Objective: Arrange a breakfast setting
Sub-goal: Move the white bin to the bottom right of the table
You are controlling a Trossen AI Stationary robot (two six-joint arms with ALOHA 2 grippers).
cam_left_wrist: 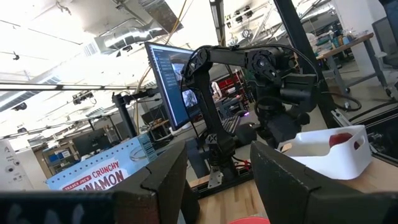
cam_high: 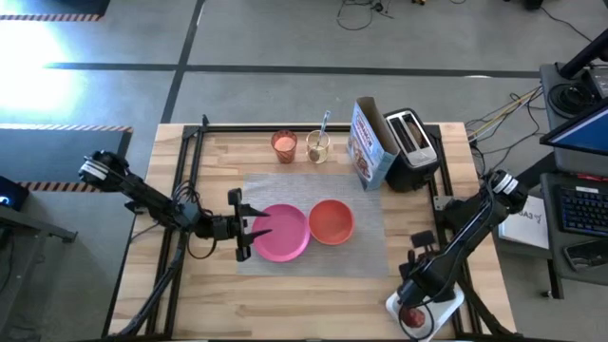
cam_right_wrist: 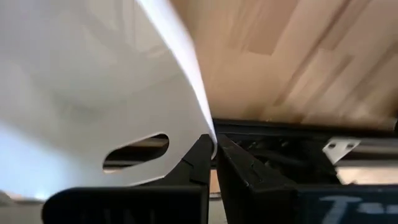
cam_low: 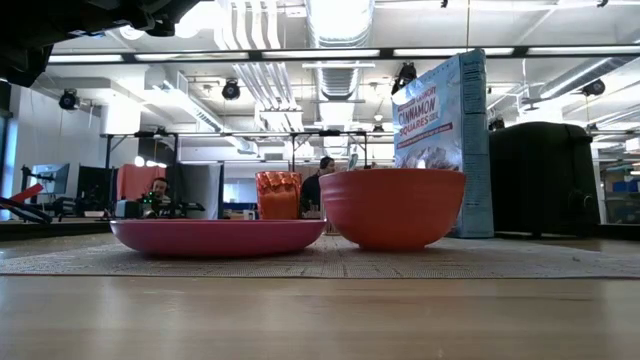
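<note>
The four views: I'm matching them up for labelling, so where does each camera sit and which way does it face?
High: overhead, straight down on the table, both arms, pink plate.
Low: table height, level across plate and bowl; an arm's dark edge at top.
Left wrist: past the open left gripper toward the right arm and white basket.
Right wrist: right gripper shut on the basket's rim.
Shared: cereal box.
</note>
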